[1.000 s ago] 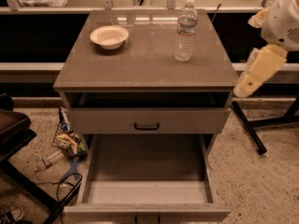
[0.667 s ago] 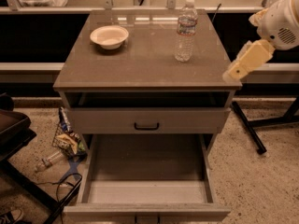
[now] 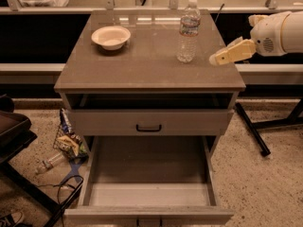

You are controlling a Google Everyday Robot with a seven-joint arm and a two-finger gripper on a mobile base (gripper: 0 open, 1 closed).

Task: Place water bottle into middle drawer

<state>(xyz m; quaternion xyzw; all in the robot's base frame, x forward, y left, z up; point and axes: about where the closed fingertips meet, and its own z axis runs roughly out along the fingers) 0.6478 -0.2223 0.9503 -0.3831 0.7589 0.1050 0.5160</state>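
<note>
Approach, by the look of it, with nothing gripped yet. Finding the gripper hovering over the right edge of the cabinet top, at three o'clock from the water bottle, near but apart. Seeing from this angle that it is released. Seeing the water bottle standing upright toward the back right of the top, cap on. Calling next for sliding in toward nine o'clock, level with the ribbed body, closing around it, lifting clear, then carrying toward six o'clock and down. Checking containers now: spotting the middle drawer pulled well out at six o'clock, holding nothing on its flat floor. Noting the bowl at nine o'clock from the bottle, seemingly holding nothing. Reading the upper drawer with the black handle as shut, contents hidden.
</note>
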